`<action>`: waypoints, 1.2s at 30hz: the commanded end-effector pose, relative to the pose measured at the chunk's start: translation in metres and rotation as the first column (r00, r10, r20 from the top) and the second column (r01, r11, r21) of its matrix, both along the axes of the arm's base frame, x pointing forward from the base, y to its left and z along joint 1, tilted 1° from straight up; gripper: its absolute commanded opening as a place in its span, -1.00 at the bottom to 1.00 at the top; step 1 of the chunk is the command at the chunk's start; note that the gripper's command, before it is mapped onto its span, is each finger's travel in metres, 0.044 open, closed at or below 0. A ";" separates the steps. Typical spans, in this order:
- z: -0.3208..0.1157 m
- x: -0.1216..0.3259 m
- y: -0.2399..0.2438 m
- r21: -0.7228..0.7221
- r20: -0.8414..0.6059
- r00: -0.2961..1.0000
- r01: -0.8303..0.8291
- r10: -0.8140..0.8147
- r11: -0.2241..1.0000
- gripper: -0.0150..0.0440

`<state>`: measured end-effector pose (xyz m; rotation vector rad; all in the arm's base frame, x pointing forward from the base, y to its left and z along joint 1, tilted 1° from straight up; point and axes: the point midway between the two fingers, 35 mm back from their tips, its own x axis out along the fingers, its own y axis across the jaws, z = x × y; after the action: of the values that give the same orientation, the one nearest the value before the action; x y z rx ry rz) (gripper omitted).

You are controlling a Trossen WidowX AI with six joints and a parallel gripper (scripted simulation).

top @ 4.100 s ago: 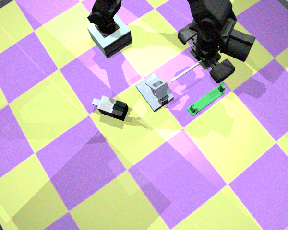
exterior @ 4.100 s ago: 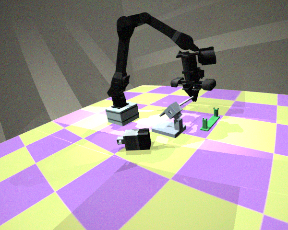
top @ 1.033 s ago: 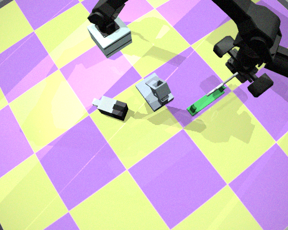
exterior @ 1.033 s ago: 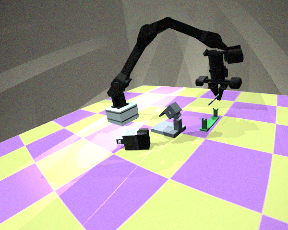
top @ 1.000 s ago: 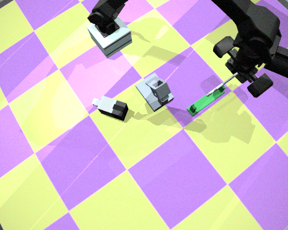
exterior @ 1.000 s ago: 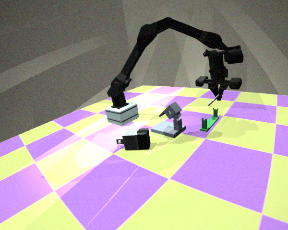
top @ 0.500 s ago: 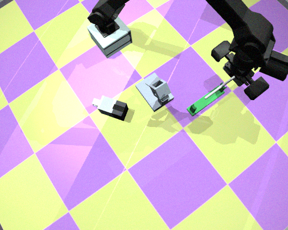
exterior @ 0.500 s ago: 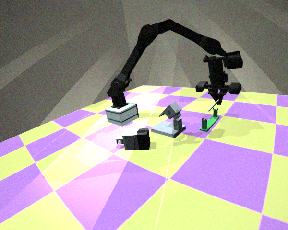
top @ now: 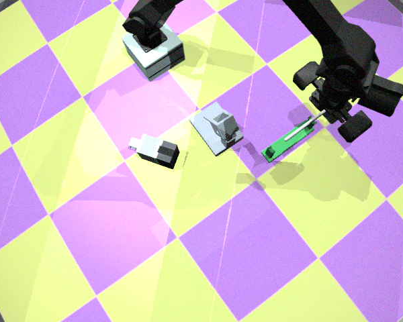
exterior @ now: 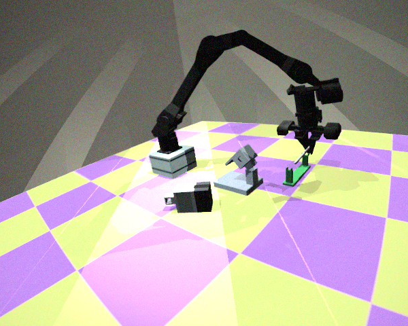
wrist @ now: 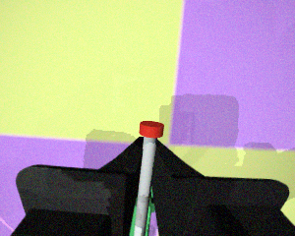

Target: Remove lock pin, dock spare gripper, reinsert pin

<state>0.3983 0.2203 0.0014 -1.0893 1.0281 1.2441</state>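
My gripper (top: 327, 113) (exterior: 310, 149) (wrist: 147, 142) is shut on the lock pin and points down at the far end of the green rack. The grey pin (top: 304, 126) (exterior: 301, 155) (wrist: 147, 169) runs roughly along the rack, a little above it. Its red head (wrist: 151, 130) sticks out past the fingertips in the wrist view. The mount's grey base plate (top: 203, 127) (exterior: 228, 180) carries a tilted socket (top: 226, 125) (exterior: 245, 157) with no pin through it. The spare gripper (top: 152, 149) (exterior: 188, 200) lies on the floor, its spigot (top: 133, 143) (exterior: 168, 200) pointing away from the mount.
The green rack (top: 281, 148) (exterior: 298, 175) has an upright post at each end and stands beside the mount. The arm's pale base block (top: 158, 57) (exterior: 172, 164) stands behind the mount and spare gripper. The arm arches high between its base and the rack.
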 end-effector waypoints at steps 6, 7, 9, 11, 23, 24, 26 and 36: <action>-0.003 -0.001 -0.001 -0.002 -0.004 1.000 -0.001 0.001 1.000 -0.49; -0.003 -0.001 -0.001 -0.002 -0.004 1.000 -0.001 0.001 1.000 -0.49; -0.003 -0.001 -0.001 -0.002 -0.004 1.000 -0.001 0.001 1.000 -0.49; -0.003 -0.001 -0.001 -0.002 -0.004 1.000 -0.001 0.001 1.000 -0.49; -0.003 -0.001 -0.001 -0.002 -0.004 1.000 -0.001 0.001 1.000 -0.49; -0.003 -0.001 -0.001 -0.002 -0.004 1.000 -0.001 0.001 1.000 -0.49; -0.002 -0.001 -0.001 -0.002 -0.003 1.000 0.000 0.000 1.000 -0.40; -0.002 -0.001 -0.001 -0.002 -0.003 1.000 0.000 0.000 1.000 0.19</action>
<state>0.3972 0.2198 -0.0003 -1.0888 1.0314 1.2455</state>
